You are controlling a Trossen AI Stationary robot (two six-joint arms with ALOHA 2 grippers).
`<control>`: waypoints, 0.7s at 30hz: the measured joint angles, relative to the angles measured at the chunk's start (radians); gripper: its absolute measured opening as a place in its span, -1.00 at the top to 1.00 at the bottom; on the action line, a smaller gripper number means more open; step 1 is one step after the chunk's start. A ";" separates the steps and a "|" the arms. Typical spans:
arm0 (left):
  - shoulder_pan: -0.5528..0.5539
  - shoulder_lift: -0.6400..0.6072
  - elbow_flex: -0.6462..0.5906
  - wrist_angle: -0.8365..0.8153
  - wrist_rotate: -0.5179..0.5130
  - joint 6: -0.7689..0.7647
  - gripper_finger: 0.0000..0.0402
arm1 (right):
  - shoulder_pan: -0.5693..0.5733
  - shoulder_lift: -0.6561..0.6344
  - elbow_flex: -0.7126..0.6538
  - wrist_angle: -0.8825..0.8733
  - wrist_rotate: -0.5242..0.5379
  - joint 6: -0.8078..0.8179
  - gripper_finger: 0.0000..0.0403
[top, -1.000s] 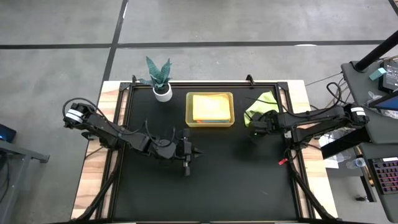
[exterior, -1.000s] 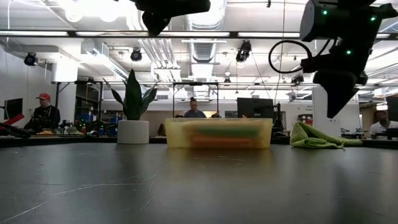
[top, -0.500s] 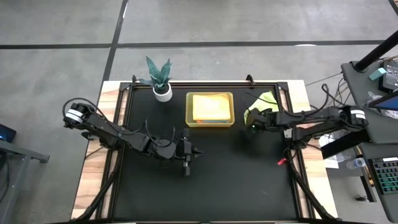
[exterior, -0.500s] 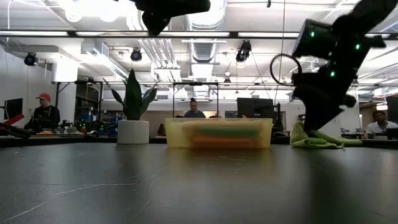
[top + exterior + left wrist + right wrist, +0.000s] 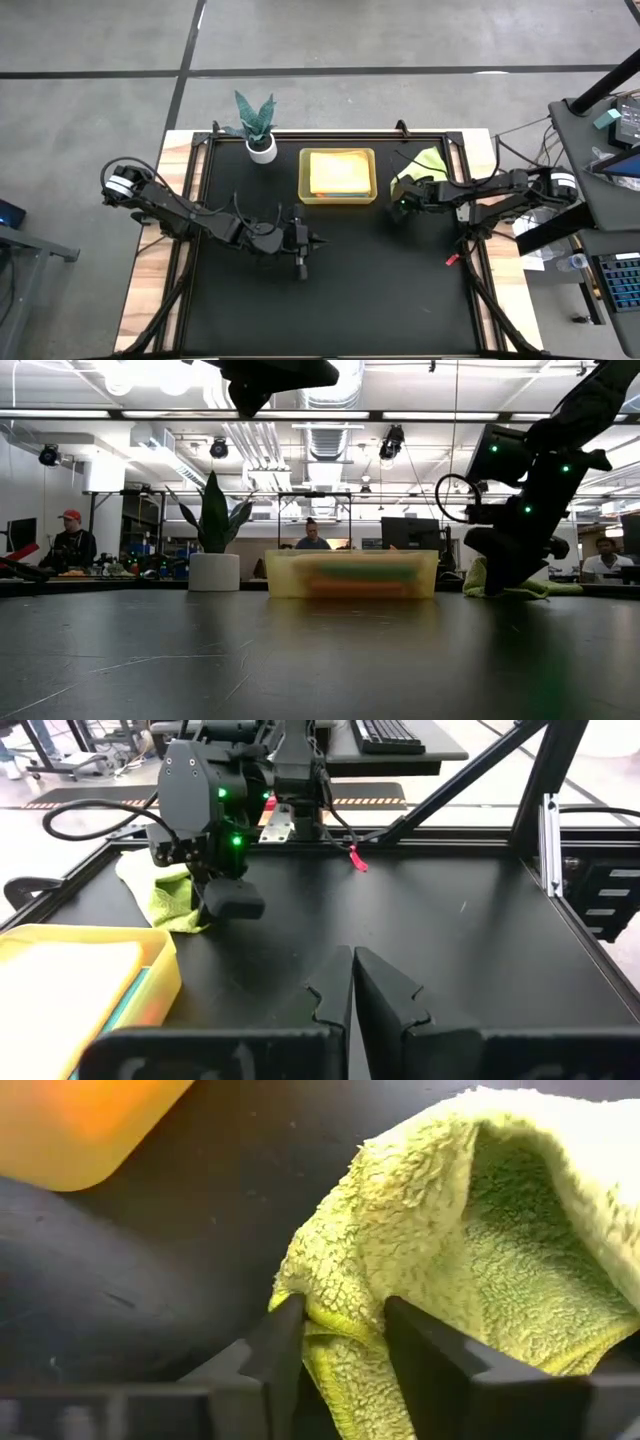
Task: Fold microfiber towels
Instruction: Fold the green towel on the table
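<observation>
Right wrist view: lime green towel edge lies between parted right jaws.

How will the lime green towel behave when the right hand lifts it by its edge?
The lime green towel lies crumpled, so it will likely hang limp. Its fluffy pile should grip well between the fingers of the right hand. It looks light, probably dragging briefly across the table.

overhead, table-level, 2 close wrist views
</observation>
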 joint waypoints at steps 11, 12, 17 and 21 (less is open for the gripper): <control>0.002 0.000 0.000 0.000 0.000 0.000 0.99 | 0.000 -0.010 -0.001 -0.014 -0.072 -0.022 0.92; 0.002 0.000 0.000 0.000 0.000 0.000 0.99 | 0.000 -0.018 0.001 -0.018 -0.091 -0.023 0.92; 0.002 0.000 0.000 0.000 -0.058 0.000 0.99 | 0.027 -0.064 0.026 -0.033 -0.205 -0.048 0.93; 0.002 0.000 0.000 0.000 -0.063 -0.001 0.99 | 0.067 -0.101 0.044 -0.078 -0.330 -0.058 0.93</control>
